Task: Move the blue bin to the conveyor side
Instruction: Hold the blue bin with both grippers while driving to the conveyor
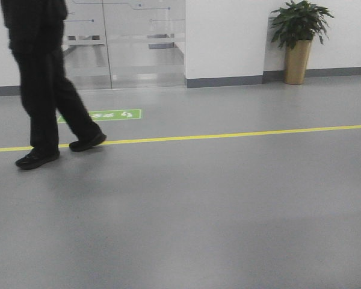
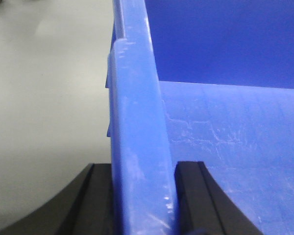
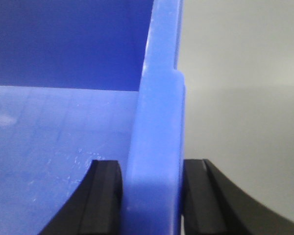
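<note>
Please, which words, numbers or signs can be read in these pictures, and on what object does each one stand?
On the green floor sign: white characters and footprint symbols, too blurred to read.
On the bin: no text visible in either wrist view.
No other readable text anywhere.

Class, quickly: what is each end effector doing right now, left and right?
Left end effector: closed on the blue bin rim.
Right end effector: closed on the blue bin rim too.
</note>
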